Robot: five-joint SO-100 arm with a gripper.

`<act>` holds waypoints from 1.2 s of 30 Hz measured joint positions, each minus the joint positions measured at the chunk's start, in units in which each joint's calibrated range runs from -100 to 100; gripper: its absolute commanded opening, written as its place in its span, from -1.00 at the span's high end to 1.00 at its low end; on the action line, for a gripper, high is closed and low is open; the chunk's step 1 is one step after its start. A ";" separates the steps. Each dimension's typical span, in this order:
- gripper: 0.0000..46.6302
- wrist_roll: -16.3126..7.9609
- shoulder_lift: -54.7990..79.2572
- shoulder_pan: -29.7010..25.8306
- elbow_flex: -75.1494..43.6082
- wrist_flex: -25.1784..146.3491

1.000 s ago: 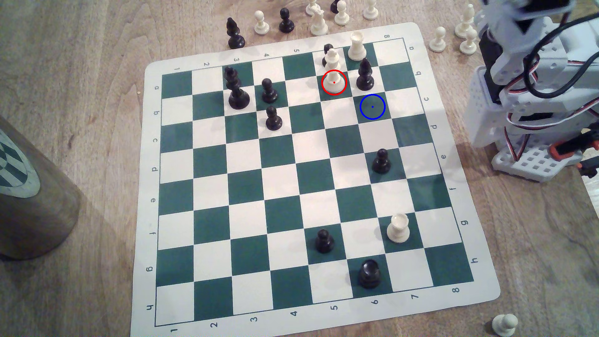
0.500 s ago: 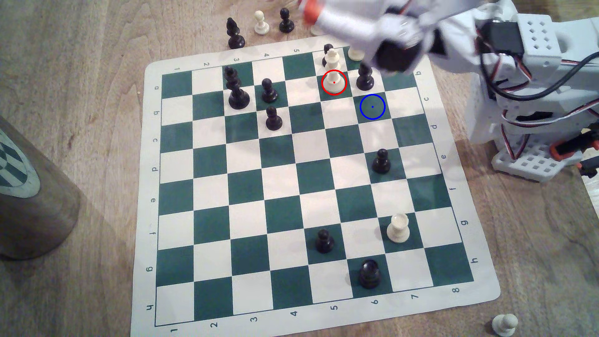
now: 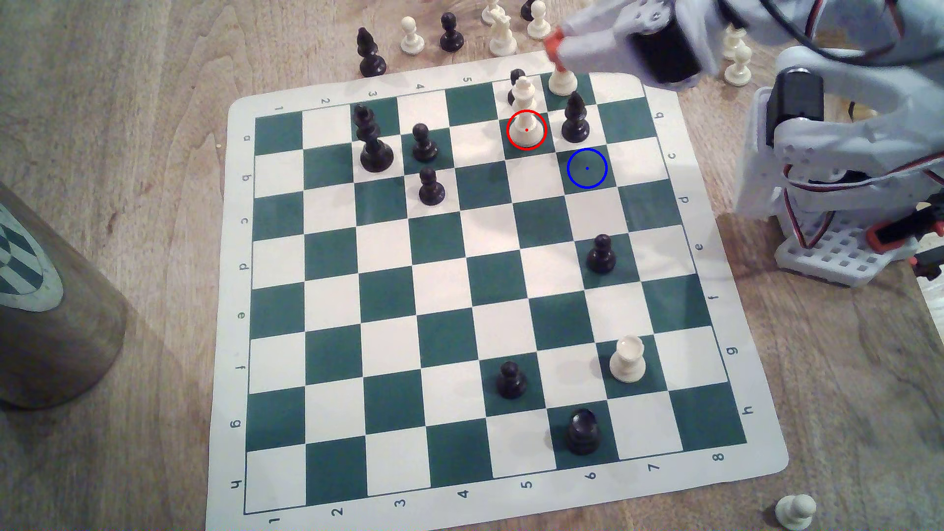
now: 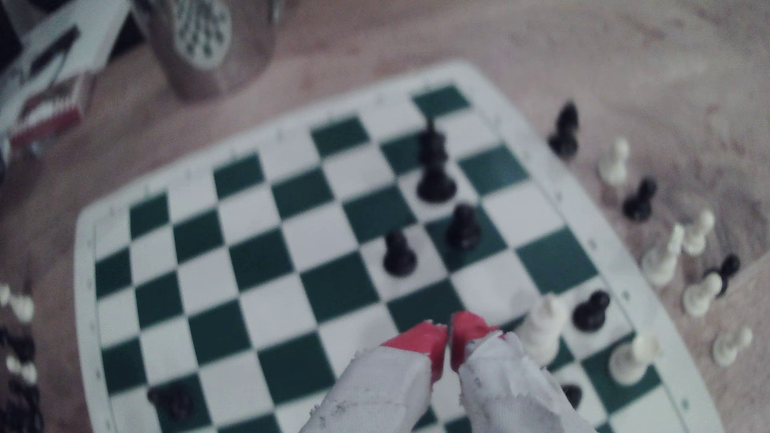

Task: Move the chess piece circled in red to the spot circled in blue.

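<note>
The chess piece [image 3: 526, 125] is a tall slim cream piece standing upright in the red ring on a green square near the board's far edge; it also shows blurred in the wrist view [image 4: 543, 329]. The spot [image 3: 587, 168] is the bare green square with the blue ring, one square diagonally nearer and toward the exterior view's right. My gripper [image 3: 554, 48] hovers above the far edge of the board, over a cream rook [image 3: 562, 81], up and right of the piece. Its red-tipped fingers [image 4: 425, 339] are shut with nothing between them.
A black bishop [image 3: 575, 120] stands right beside the piece and just behind the spot. A black pawn [image 3: 517, 79] sits close behind the piece. Captured pieces [image 3: 503, 35] crowd the table past the far edge. The arm's base [image 3: 838, 214] stands at the right, a brown cylinder [image 3: 51, 316] at the left.
The arm unfolded from the right and swung out over the board's far edge. In the last half second the gripper tip drew back rightward and lower, over the cream rook. No piece moved.
</note>
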 measured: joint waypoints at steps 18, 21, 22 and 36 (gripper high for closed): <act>0.46 1.37 32.59 7.45 -19.07 6.53; 0.34 1.51 35.86 9.44 -19.07 4.38; 0.31 1.71 36.36 9.88 -19.07 3.98; 0.19 -0.73 42.14 12.02 -12.02 -6.61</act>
